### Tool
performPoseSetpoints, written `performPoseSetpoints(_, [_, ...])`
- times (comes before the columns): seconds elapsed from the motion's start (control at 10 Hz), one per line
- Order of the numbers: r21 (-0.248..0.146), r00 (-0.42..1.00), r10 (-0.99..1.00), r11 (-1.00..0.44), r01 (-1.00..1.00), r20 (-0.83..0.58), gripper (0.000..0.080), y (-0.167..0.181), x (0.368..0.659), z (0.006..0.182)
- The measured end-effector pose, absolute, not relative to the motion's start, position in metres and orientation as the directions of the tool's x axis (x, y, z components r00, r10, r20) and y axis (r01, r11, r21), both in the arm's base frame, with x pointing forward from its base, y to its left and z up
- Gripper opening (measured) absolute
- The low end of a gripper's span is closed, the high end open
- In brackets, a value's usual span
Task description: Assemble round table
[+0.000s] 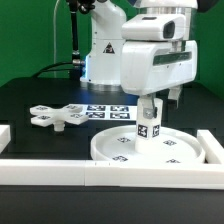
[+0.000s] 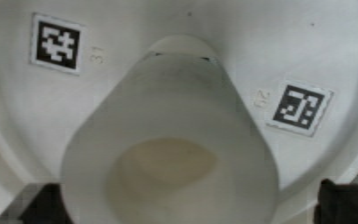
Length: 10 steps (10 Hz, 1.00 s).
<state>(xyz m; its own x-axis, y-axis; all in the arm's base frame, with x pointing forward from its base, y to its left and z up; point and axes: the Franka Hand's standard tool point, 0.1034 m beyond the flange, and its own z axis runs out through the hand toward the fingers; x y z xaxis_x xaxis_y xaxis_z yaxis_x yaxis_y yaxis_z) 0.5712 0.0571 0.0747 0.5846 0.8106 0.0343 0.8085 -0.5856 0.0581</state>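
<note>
Black tabletop (image 1: 30, 95), green backdrop (image 1: 30, 40) behind. Spread wide and gripping nothing, the pincer (image 1: 150, 106) straddles the short thick white plastic cylinder leg (image 1: 148, 130), upright beneath it on the large rimmed white round disc (image 1: 115, 150). Well apart from the pincer, toward the exterior view's left, lies the flat white cross-shaped foot piece (image 1: 58, 117), the marker board (image 1: 108, 112) between them. White border rails (image 1: 60, 168) lie in front.
</note>
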Motion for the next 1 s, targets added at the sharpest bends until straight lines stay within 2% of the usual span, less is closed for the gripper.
performPoseSetpoints(0.2, [0.061,0.509,0.860,-0.509,0.858,0.028,0.0649,0.054,0.571,0.074])
performPoseSetpoints(0.4, [0.070,0.371,0.929,-0.371,0.926,0.012,0.0649,0.052,0.572,0.074])
performPoseSetpoints(0.5, [0.089,0.169,0.985,-0.167,0.982,-0.023,0.0649,0.048,0.574,0.075])
performPoseSetpoints(1.0, [0.077,-0.241,0.962,0.252,0.965,-0.127,0.0649,0.046,0.575,0.073])
